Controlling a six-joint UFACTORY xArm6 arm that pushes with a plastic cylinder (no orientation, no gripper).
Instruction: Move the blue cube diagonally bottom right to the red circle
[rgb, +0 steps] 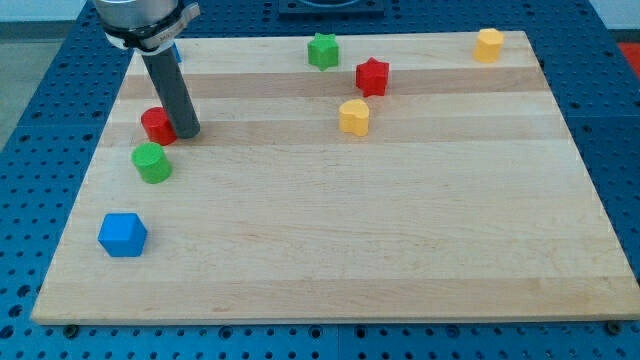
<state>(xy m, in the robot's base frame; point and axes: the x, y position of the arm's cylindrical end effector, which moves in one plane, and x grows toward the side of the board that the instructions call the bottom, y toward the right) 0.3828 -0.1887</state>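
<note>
— While the blue cube sits near the board's lower left corner, where is it meant to end up?

— Just off the red circle, on its lower right side. The circle lies higher up along the view's left, so the cube is well apart from it for now.

— And my tip?

— It stands touching, or just beside, the red circle's right edge, far above the cube. That is roughly the spot the cube should fill, so I judge the tip must leave it and come round the cube before any push starts.

— Anything in the way?

— The green cylinder lies between cube and circle, just below the circle. A straight push upward would likely knock it, so a path curving to the right looks safer.

— What of jaws?

— None exist; the arm ends in a plain rod, so nothing is gripped and blocks can only be shoved.

— The rest?

— Well clear: a green star at the top, a red star, a yellow block mid-board, another yellow block top right, all on the wooden board.
</note>
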